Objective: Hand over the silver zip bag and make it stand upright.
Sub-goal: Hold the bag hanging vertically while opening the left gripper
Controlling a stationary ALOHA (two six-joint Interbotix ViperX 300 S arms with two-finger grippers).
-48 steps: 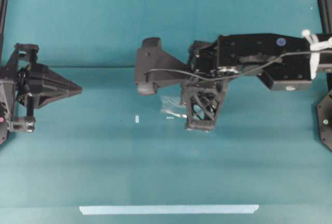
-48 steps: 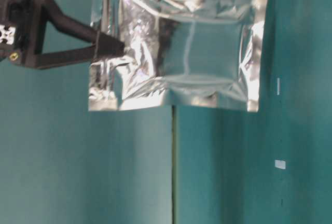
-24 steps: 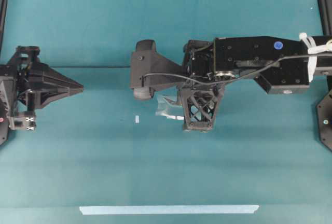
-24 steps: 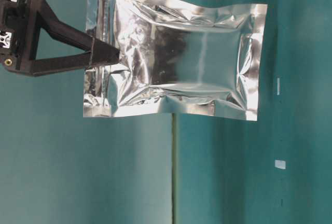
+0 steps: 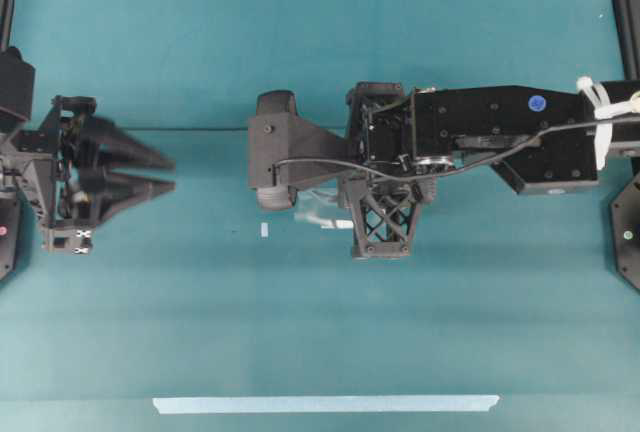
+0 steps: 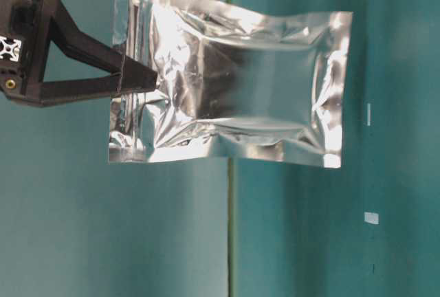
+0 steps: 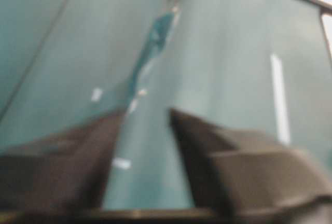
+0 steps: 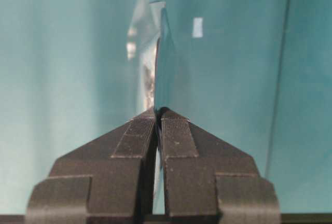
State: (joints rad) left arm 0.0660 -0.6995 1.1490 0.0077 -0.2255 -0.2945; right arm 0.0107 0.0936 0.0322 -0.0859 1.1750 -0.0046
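Both arms are matte black. The right arm (image 5: pixel 500 132) carries a blue round sticker, a thin grey cable and white ties. Its lattice bracket (image 5: pixel 385 217) probably holds the wrist camera.

Teal table (image 5: pixel 200 332): long pale tape strip (image 5: pixel 325 404) near front edge, tiny white tag (image 5: pixel 264 230) mid-table.

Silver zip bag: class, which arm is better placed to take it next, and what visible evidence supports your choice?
Left. The left gripper stands open and empty, pointing toward the silver zip bag, ready to receive. The right gripper is shut on the bag's edge, holding it off the table, so it can only give.
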